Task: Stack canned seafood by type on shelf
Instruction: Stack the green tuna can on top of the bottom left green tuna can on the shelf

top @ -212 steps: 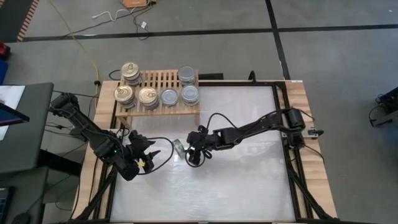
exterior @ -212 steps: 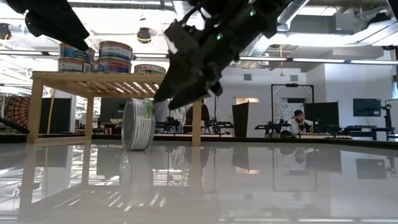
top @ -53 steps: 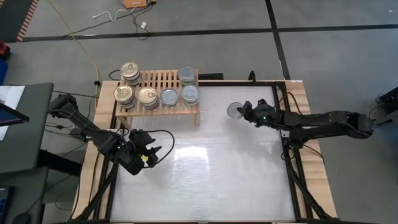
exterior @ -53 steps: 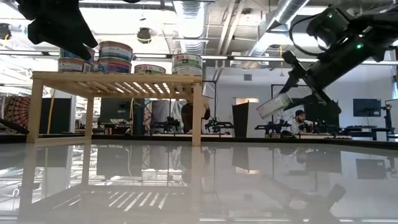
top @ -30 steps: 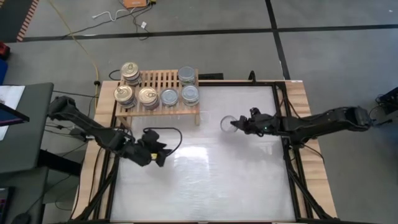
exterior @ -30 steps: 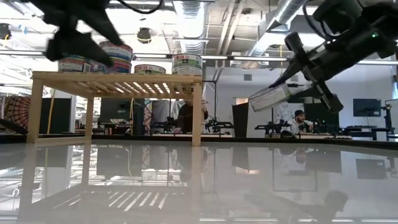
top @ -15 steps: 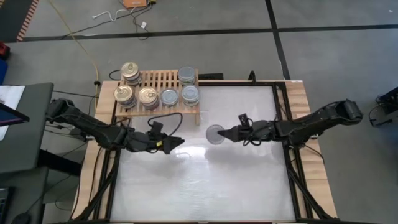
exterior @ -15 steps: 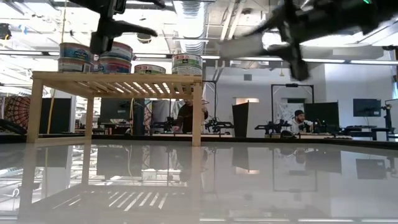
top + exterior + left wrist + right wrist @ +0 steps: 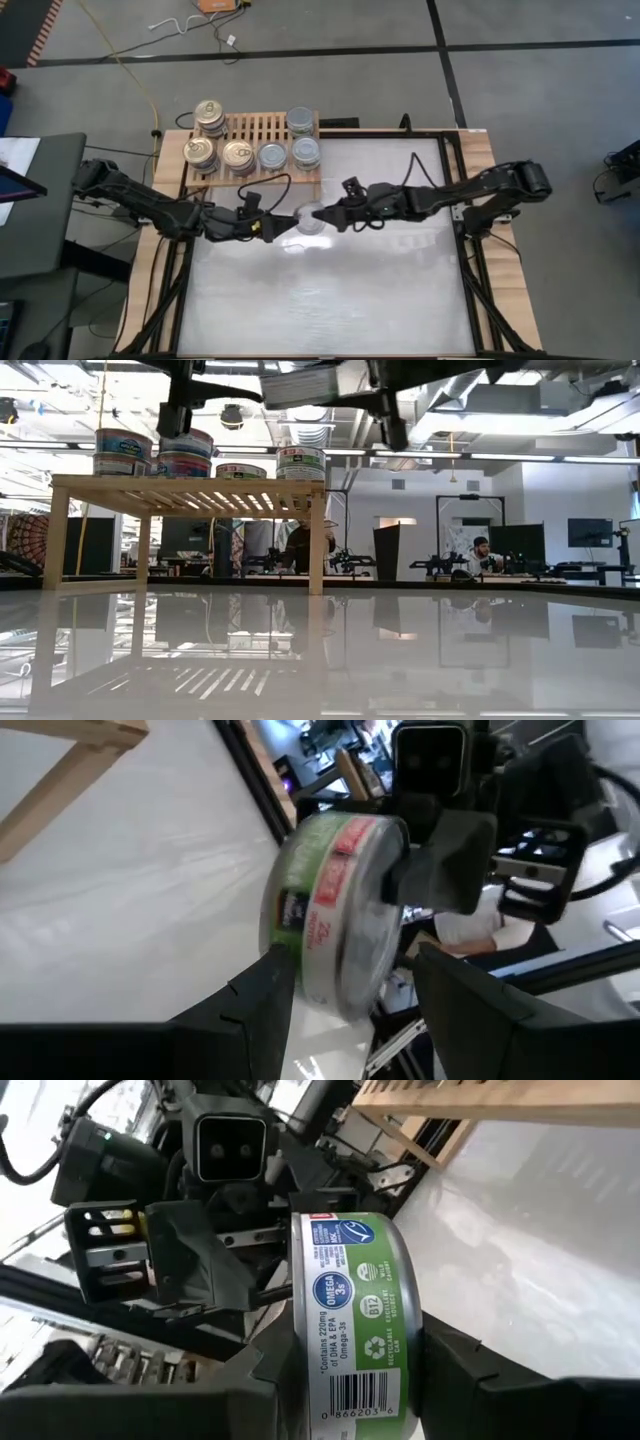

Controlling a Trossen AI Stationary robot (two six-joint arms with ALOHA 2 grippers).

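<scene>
Right claw [image 9: 325, 216] hangs in mid-air over the middle of the desk [image 9: 380, 300], its fingers closed on the flat ends of a green-labelled can [image 9: 311, 220] held level. Its wrist view shows the can [image 9: 352, 1325] pinched between the two dark fingers, barcode nearest the camera. Left claw [image 9: 290, 222] meets it from the other side — its fingers stand part open around the same can [image 9: 335, 925], one on each side of the rim, and I cannot tell whether they touch it. From desk level the can [image 9: 300, 385] and both claws show high up, above the shelf top.

Farther back, just beyond the two claws, stands the shelf [image 9: 265, 135] at the desk's far left edge. On its slats sit two gold-topped stacks [image 9: 210, 116] at the left, one more gold-topped can [image 9: 238, 154] beside them, and silver-topped cans [image 9: 301, 121] to the right — six piles in all. In the low view the shelf [image 9: 190, 485] carries these cans [image 9: 300, 462] along its top, with a person seated at a desk in the room behind.
</scene>
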